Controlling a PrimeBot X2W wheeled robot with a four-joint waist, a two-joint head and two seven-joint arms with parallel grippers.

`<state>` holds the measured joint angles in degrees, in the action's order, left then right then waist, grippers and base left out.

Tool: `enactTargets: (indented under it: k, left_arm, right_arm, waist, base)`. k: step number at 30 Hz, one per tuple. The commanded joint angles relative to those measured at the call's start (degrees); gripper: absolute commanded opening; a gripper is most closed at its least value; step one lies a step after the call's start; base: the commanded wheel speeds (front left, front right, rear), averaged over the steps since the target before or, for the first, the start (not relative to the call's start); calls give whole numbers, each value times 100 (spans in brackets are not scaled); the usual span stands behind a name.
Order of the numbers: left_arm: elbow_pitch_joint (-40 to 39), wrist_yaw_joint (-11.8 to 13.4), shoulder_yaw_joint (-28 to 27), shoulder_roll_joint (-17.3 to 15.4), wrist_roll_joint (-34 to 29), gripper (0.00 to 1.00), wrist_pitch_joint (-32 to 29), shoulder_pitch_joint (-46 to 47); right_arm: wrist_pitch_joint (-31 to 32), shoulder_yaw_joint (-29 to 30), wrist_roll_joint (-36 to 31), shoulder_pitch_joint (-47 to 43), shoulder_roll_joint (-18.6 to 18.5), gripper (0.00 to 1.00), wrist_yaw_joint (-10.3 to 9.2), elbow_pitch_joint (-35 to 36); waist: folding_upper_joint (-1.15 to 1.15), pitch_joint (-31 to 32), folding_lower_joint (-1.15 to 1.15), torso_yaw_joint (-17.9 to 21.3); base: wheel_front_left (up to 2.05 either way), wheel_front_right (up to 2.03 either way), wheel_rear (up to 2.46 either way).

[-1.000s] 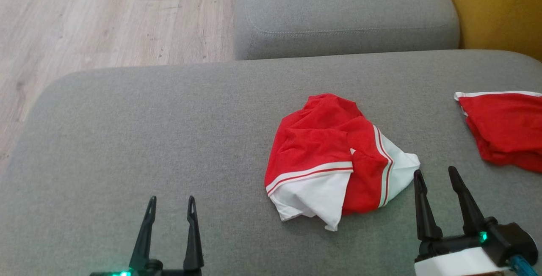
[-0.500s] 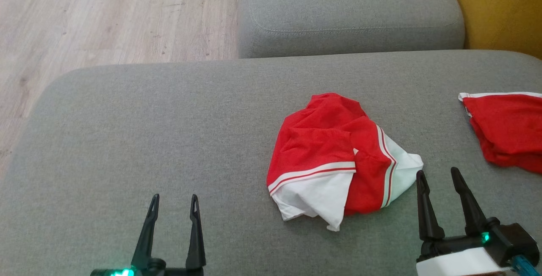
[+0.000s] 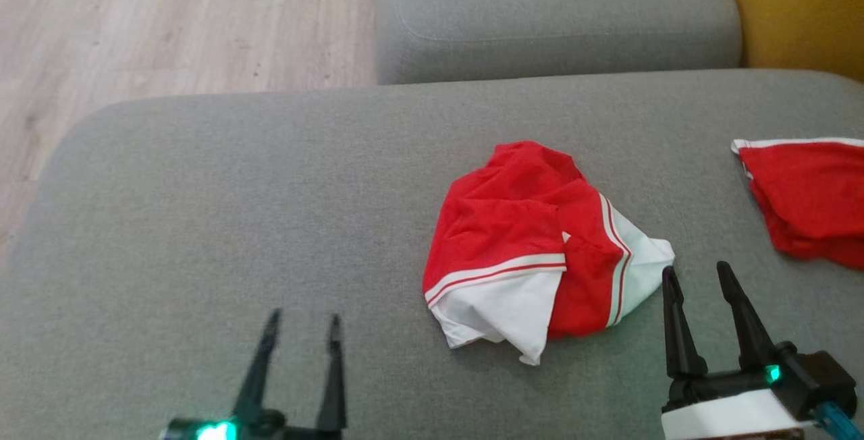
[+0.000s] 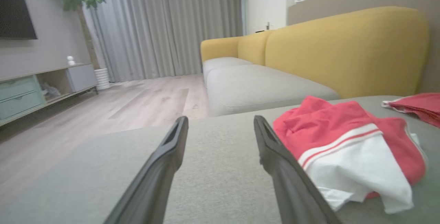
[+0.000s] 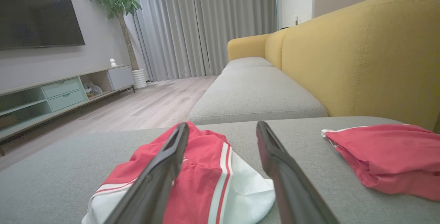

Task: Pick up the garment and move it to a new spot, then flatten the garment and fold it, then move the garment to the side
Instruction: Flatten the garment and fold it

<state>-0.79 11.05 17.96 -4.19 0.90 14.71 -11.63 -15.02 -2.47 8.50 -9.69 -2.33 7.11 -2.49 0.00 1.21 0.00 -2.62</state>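
Observation:
A crumpled red and white garment [image 3: 533, 258] lies on the grey sofa seat [image 3: 236, 210], right of centre. It also shows in the left wrist view as the garment [image 4: 347, 145] and in the right wrist view as the garment [image 5: 206, 176]. My left gripper [image 3: 302, 322] hovers open over bare cushion, well left of the garment, with nothing between its fingers. My right gripper [image 3: 696, 271] stands open just off the garment's white right corner, empty. From the wrist cameras the left gripper [image 4: 220, 122] and right gripper [image 5: 222, 127] both show spread fingers.
A second red garment [image 3: 806, 197] lies at the seat's right edge. Another grey cushion [image 3: 553, 15] sits behind, with the yellow backrest [image 3: 803, 15] to the right. Wooden floor [image 3: 155, 21] lies beyond the seat's left and far edges.
My left gripper has shifted a little to the right, toward the garment. The head camera has moved slightly. The garment and the right gripper stay as they were.

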Motion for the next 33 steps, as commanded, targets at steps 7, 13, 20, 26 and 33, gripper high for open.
enactTargets:
  k: [7, 13, 20, 26, 33]
  left_arm:
    - [780, -696, 753, -85, -447, 100, 29, 1215]
    - [1874, -1230, 1322, 24, -490, 100, 29, 2369]
    - [3340, -1399, 2037, 122, -687, 100, -109, 3602]
    - [4053, -777, 2435, 129, -870, 100, -193, 4252]
    - [4578, -455, 2491, 130, -818, 0, -21, 4598]
  right_arm:
    - [2, -43, 163, 492, -55, 100, 37, 279]
    - [2, -106, 256, 874, -54, 100, 37, 387]
    - [2, -215, 346, 1072, -54, 100, 37, 411]
    - [2, -274, 460, 1142, -54, 100, 37, 401]
    - [2, -262, 500, 1114, -54, 100, 37, 390]
  waist:
    - [0, -372, 0, 375]
    - [0, -814, 0, 829]
    - [0, -1144, 0, 1308]
    - [0, -1256, 0, 1603]
    - [0, -1217, 0, 1677]
  base:
    - [0, 0, 0]
    - [0, 0, 0]
    - [0, 0, 0]
    - [0, 0, 0]
    - [0, 0, 0]
